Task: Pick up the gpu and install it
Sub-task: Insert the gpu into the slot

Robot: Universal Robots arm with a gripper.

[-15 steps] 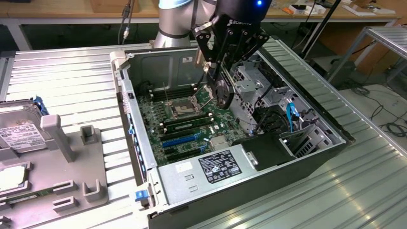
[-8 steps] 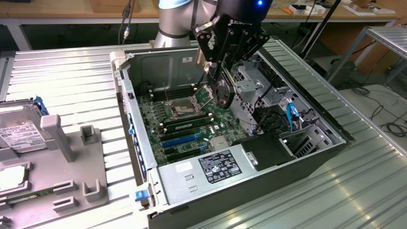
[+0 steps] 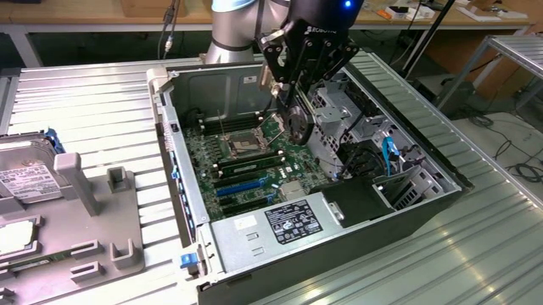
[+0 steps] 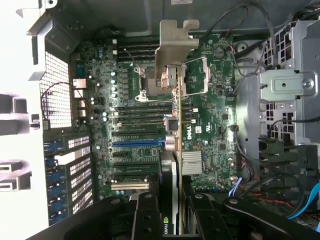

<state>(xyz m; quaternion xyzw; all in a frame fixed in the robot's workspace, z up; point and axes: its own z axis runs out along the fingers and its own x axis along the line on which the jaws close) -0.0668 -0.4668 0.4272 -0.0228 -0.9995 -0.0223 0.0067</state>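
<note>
Lab: slatted metal table [image 3: 93,108], opened computer case [image 3: 222,86]

The end effector [image 4: 172,205] grips the gpu [image 4: 174,125] edge-on over the motherboard [image 4: 215,115], with its silver bracket [image 4: 176,45] partly covering the motherboard's processor socket [image 4: 196,77]. A blue slot [image 4: 137,143] lies on the motherboard just beside the card. A metal drive cage [image 4: 287,85] stands off the motherboard's edge.
</note>
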